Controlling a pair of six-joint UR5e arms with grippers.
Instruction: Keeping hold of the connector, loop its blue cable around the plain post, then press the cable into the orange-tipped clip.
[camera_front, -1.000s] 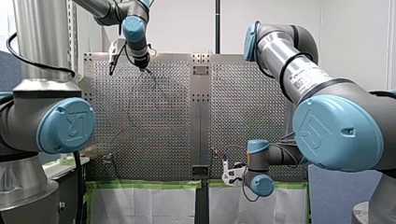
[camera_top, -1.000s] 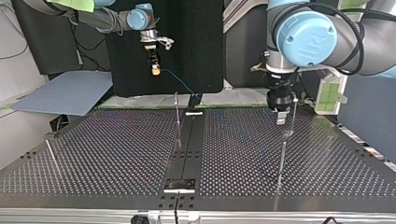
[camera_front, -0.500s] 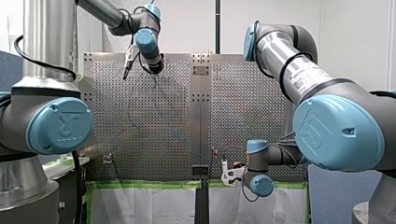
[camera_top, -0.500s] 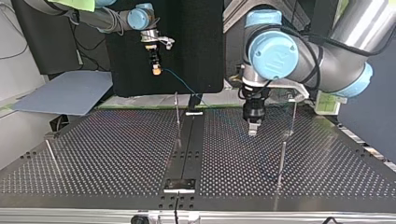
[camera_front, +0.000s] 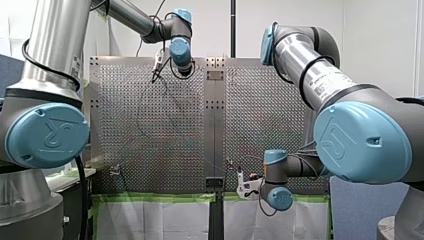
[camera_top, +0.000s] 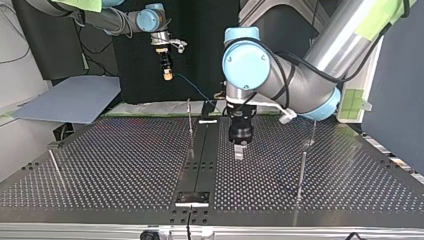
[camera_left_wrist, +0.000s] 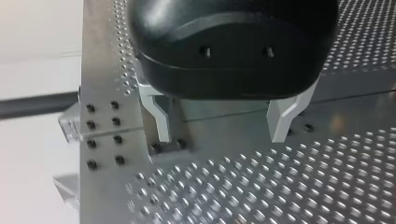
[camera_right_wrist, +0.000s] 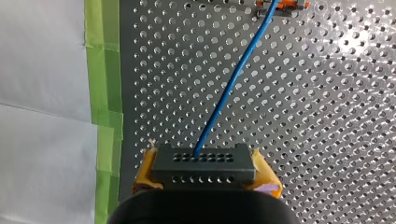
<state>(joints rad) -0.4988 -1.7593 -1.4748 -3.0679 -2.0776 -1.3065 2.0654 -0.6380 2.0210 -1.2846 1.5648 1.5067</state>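
My right gripper (camera_right_wrist: 204, 183) is clamped on the dark connector (camera_right_wrist: 203, 163), yellow pads (camera_right_wrist: 144, 173) pressed against its two ends. The blue cable (camera_right_wrist: 232, 80) leaves the connector's face and runs straight ahead over the perforated table (camera_right_wrist: 327, 116) to the clip (camera_right_wrist: 280, 4), which shows orange parts. Whether the cable is seated in the clip cannot be told. Green tape (camera_right_wrist: 105, 93) edges the table beside the gripper.

In the top view this gripper hangs at far left, raised above the table's far edge. From it the cable slants down to the right. It passes over the top of a thin post (camera_top: 189, 120), which stands just left of the centre strip (camera_top: 200, 160), and is apart from that post.

My left gripper (camera_left_wrist: 219, 133) is spread wide and holds nothing, its metal fingers (camera_left_wrist: 159, 116) bare over the strip. In the top view it points straight down, close above the table and just right of the strip, well apart from the connector.
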